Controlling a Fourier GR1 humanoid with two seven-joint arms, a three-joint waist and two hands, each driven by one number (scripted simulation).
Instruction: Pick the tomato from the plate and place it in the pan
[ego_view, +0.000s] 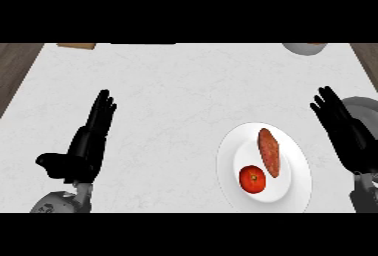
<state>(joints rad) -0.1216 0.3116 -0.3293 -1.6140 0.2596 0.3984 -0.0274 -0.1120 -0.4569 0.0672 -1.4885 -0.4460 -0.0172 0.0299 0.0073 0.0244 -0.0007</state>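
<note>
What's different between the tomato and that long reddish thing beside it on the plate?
The tomato is round; the long item is slim and tapered. The tomato is bright red, the long item duller, brownish red. The tomato sits at the near side of the white plate, the long item beyond it. Both lie on that plate.
</note>
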